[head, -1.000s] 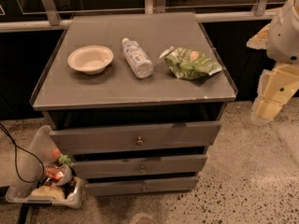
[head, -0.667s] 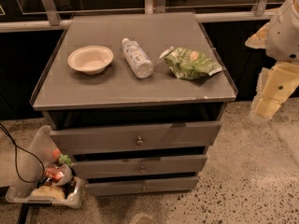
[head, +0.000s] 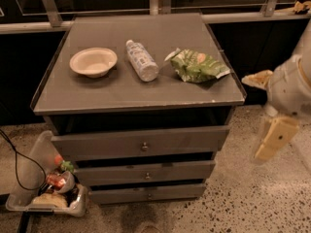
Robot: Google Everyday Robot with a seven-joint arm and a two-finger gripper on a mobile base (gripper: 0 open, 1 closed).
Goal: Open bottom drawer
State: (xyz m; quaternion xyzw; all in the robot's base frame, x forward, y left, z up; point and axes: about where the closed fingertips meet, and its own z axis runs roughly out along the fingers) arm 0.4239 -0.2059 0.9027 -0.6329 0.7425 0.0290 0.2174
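Observation:
The grey cabinet point(head: 141, 98) has three drawers. The bottom drawer point(head: 146, 193) is the lowest and slimmest front, with a small round metal knob point(head: 149, 195); its front sits about flush with the middle drawer point(head: 146, 171) above it. The top drawer point(head: 141, 142) stands slightly out. My gripper point(head: 272, 142) hangs at the right of the cabinet, level with the upper drawers and well away from the bottom drawer's knob. The white arm point(head: 291, 84) rises above it at the right edge.
On the cabinet top lie a white bowl point(head: 93, 61), a plastic bottle on its side point(head: 142, 60) and a green snack bag point(head: 197, 65). A clear bin of trash point(head: 46, 183) stands on the floor at the cabinet's left, with a black cable point(head: 17, 164) beside it. Speckled floor lies to the right.
The arm and gripper have shifted slightly left, toward the cabinet. The drawers have not moved.

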